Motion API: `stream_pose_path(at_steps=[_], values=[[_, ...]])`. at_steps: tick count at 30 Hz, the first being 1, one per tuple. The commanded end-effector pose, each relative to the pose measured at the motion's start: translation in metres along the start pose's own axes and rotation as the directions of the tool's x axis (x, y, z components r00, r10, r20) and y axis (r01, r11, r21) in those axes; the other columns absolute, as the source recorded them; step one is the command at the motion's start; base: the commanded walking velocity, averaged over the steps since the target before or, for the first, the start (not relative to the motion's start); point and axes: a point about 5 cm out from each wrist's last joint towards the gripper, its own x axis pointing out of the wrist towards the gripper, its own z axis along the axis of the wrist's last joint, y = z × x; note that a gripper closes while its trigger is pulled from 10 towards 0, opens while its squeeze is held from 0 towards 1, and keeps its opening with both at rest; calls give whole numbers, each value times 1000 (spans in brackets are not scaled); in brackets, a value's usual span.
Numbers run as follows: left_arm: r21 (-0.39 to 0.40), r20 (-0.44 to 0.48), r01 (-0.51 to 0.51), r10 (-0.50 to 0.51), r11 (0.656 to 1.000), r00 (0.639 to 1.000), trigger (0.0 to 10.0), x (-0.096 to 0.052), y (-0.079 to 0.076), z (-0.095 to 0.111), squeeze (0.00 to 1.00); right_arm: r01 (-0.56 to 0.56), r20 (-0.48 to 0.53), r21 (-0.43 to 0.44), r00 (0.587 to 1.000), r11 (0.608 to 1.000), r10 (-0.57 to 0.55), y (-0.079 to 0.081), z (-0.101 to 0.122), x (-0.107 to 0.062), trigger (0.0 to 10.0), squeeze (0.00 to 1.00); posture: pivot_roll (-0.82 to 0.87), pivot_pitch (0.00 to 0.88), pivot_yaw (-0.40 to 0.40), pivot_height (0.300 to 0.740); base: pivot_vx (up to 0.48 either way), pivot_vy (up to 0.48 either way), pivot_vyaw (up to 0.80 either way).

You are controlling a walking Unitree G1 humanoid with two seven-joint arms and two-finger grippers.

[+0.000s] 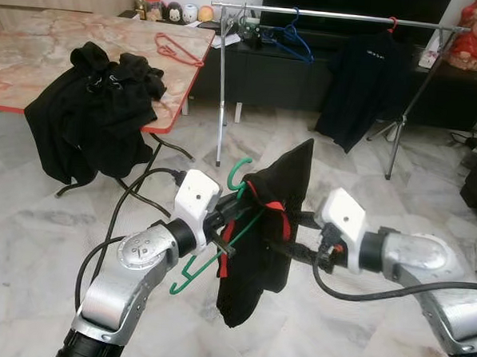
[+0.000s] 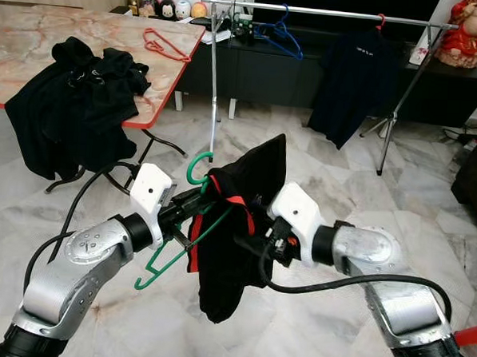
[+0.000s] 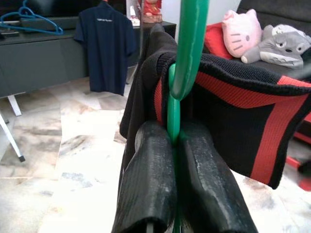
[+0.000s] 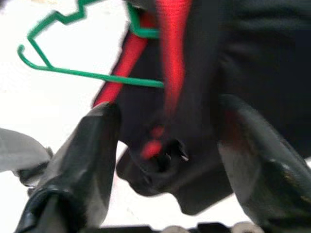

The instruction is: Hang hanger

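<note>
Two claws meet at chest height over the marble floor. Left claw [image 3: 175, 194] is clamped tight on the neck of the green plastic hanger [image 1: 219, 249], which carries a black garment with red trim [image 1: 263, 244]. Right claw [image 4: 165, 160] is spread wide around the cloth, gripping nothing. The silver clothes rail [image 1: 327, 15] stands well apart; half-dressed, the garment could slide off if the hanger tilts.
</note>
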Motion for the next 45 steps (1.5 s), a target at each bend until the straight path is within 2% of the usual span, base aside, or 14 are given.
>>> stream_pose_path(at_steps=[1, 3, 9, 12, 14, 17, 19, 24, 30, 31, 33, 36, 39, 45], values=[[24, 26, 25, -26, 999, 999, 10000, 0, -2, 5, 0, 48, 1, -27, 999, 998, -48, -9, 4, -9, 10000, 1000, -19, 16, -79, 716, 0, 0, 0], [38, 6, 48, -48, 998, 999, 10000, -2, -2, 2, 0, 75, -2, -37, 997, 997, -75, -16, 5, -14, 10000, 1000, -19, 17, -79, 716, 0, 0, 0], [33, -14, 99, -98, 995, 995, 10000, -2, -8, -2, 0, 103, 52, -46, 994, 994, -101, -23, 16, -20, 10000, 1000, -21, 12, -76, 716, 0, 0, 0], [16, -44, 179, -178, 984, 983, 10000, -4, -16, -6, 0, 126, 81, -81, 989, 989, -120, -31, 21, -21, 10000, 1000, -25, 9, -75, 716, 0, 0, 0], [19, -63, 213, -211, 977, 975, 10000, -5, -18, -8, 0, 111, 80, -92, 991, 990, -103, -32, 21, -20, 10000, 0, -27, 4, -75, 716, 0, 0, 0], [21, -102, 277, -274, 961, 956, 10000, -8, -22, -12, 0, 13, 91, -122, 996, 992, -2, -28, 26, -11, 10000, 0, -27, 4, -75, 716, 0, 0, 0], [22, -112, 288, -284, 957, 952, 10000, -8, -22, -13, 0, -15, 87, -138, 996, 990, 28, -27, 27, -9, 10000, 0, -27, 0, -76, 716, 0, 0, 0], [19, -143, 355, -349, 935, 926, 10000, -9, -27, -17, 0, -169, 53, -196, 982, 966, 183, -28, 30, -9, 10000, 0, -34, 0, -78, 716, 0, 0, 0], [15, -186, 420, -410, 908, 893, 10000, -11, -30, -21, 0, -251, -19, -219, 967, 943, 253, -33, 23, -6, 10000, 0, -22, 0, -88, 716, 0, 0, 0], [11, -202, 448, -437, 894, 877, 10000, -12, -31, -21, 0, -283, -62, -241, 959, 929, 276, -34, 20, -4, 10000, 0, -22, 0, -87, 716, 0, 0, 0], [11, -202, 448, -437, 894, 877, 10000, -12, -31, -21, 0, -283, -62, -241, 959, 929, 276, -34, 20, -4, 10000, 0, -22, 0, -87, 716, 0, 0, 0], [12, -205, 482, -469, 876, 859, 10000, -12, -34, -20, 0, -370, -90, -254, 929, 894, 359, -33, 18, -2, 10000, 0, -18, 0, -89, 716, 0, 0, 0], [15, -206, 483, -470, 876, 858, 10000, -12, -33, -19, 0, -419, -113, -255, 908, 871, 404, -31, 16, -3, 10000, 0, -19, 0, -90, 716, 0, 0, 0], [25, -215, 498, -481, 867, 850, 10000, -11, -32, -18, 0, -473, -135, -261, 881, 841, 454, -29, 13, -1, 10000, 0, -17, 0, -94, 716, 0, 0, 0]])
